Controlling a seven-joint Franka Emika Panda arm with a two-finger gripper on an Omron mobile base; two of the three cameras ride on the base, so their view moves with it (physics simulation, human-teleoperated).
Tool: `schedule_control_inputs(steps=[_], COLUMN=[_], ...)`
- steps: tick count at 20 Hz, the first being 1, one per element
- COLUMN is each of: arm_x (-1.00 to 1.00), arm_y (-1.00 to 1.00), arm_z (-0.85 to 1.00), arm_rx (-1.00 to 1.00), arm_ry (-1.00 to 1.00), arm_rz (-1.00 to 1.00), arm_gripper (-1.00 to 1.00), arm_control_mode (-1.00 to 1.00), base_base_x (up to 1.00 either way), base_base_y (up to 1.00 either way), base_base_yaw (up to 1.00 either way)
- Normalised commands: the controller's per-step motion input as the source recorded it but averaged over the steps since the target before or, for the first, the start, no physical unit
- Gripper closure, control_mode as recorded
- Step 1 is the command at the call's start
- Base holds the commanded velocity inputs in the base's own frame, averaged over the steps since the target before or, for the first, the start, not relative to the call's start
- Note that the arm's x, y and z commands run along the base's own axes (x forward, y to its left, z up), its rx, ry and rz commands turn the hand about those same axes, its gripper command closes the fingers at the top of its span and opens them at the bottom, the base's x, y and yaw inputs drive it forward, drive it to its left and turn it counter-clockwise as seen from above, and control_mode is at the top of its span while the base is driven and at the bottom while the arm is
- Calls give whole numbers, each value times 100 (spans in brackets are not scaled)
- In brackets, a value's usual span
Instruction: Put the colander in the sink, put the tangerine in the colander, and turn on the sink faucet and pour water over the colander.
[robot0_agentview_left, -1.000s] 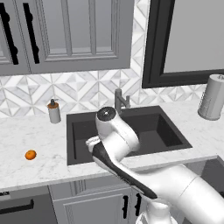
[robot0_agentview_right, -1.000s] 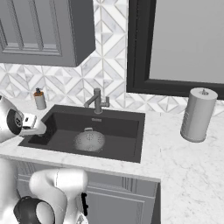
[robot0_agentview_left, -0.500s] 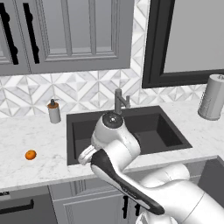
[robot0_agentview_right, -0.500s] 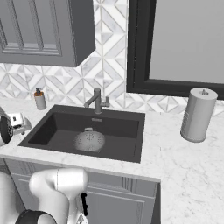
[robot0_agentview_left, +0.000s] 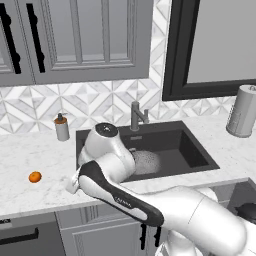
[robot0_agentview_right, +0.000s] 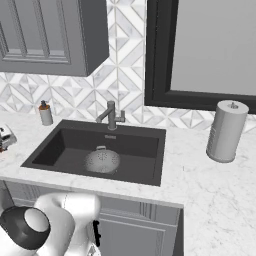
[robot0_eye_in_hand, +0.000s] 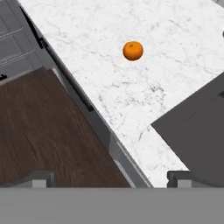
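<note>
1. Gripper (robot0_eye_in_hand: 112, 178) empty, jaws spread wide; in the hand view its tips sit at bottom edge, over the counter's front lip (wood floor at lower left).
2. Since a second ago the arm has swung leftward off the sink (robot0_agentview_left: 195, 150); in the left base view its hand end now lies at centre left over the marble counter (robot0_agentview_left: 30, 155).
3. Tangerine (robot0_eye_in_hand: 133, 50) rests on the marble, upper centre of the hand view; far left in the left base view, unmoved.
4. Colander (robot0_agentview_right: 102, 161) sits in the basin, unmoved.
5. Sink faucet (robot0_agentview_right: 111, 116) upright behind the basin.
</note>
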Motion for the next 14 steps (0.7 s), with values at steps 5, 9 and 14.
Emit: schedule_control_inputs(steps=[5,9,14], arm_x=[2,17,36], arm_y=[55,51,49], arm_z=[0,-6,-20], arm_rx=[-20,-21,-12], arm_ry=[14,3,2], arm_rz=[0,0,0], arm_gripper=[-100,-100,-100], arm_control_mode=[-100,-100,-100], base_base_x=[0,0,0], base_base_y=[0,0,0], base_base_yaw=[0,0,0])
